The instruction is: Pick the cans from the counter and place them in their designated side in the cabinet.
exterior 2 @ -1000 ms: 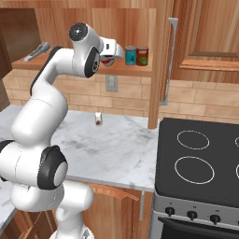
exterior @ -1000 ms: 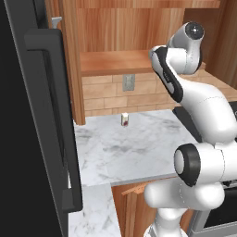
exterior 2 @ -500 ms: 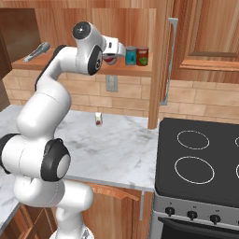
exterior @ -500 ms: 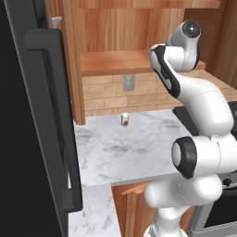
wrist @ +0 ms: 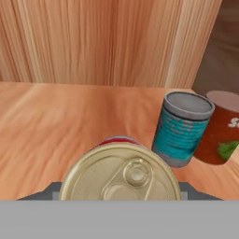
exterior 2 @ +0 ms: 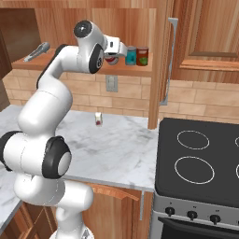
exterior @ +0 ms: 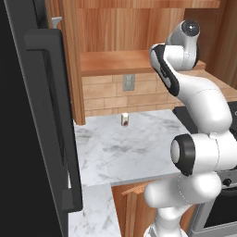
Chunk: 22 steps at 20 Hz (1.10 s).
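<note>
The red can with a tan band is close under the hand camera, its round lid up, over the cabinet's plank shelf. My gripper is shut on this red can at shelf height. The can partly hides both fingers. Just to its right the teal-blue can stands upright on the shelf, a small gap away. From the right base camera the teal-blue can is near the shelf's right end. Below lies the marble counter.
A dark red can stands right of the teal one. A metal cabinet door handle is at the shelf's left end. A small white container sits on the counter by the wall. The black stovetop is right, the black fridge left.
The hand has edged slightly right along the shelf with the red can, and the upper arm has shifted with it. The cans on the shelf have not moved.
</note>
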Tool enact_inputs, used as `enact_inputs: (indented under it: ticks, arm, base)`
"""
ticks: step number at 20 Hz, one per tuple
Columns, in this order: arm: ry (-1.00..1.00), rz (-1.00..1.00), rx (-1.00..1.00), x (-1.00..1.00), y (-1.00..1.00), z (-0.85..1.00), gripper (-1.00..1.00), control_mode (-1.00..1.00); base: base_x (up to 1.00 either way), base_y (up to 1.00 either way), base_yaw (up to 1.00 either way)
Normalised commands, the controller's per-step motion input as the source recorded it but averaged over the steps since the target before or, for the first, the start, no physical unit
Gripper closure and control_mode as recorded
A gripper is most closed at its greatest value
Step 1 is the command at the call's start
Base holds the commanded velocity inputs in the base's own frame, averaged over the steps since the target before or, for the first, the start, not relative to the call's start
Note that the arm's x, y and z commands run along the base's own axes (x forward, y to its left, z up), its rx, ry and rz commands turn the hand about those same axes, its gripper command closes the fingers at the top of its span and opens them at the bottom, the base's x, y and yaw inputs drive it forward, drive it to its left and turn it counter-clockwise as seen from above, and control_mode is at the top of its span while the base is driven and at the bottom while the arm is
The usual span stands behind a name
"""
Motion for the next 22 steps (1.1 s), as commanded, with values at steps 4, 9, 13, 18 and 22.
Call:
enact_inputs:
  ticks: [4, 9, 13, 18, 22]
  arm:
    - [0.01, -0.02, 0.00, 0.00, -0.05, 0.00, 1.00, -1.00]
    - [0.02, -0.02, 0.00, 0.01, -0.01, 0.00, 1.00, -1.00]
    - [0.04, -0.01, 0.00, 0.01, 0.00, -0.01, 1.00, -1.00]
    - [0.01, 0.00, 0.00, 0.01, 0.00, -0.08, 1.00, -1.00]
    - [0.00, 0.00, 0.00, 0.04, 0.00, -0.05, 1.00, -1.00]
  base:
    - [0.00, 0.00, 0.00]
    - [0.00, 0.00, 0.00]
    - [0.00, 0.00, 0.00]
    - [0.00, 0.00, 0.00]
    - [0.00, 0.00, 0.00]
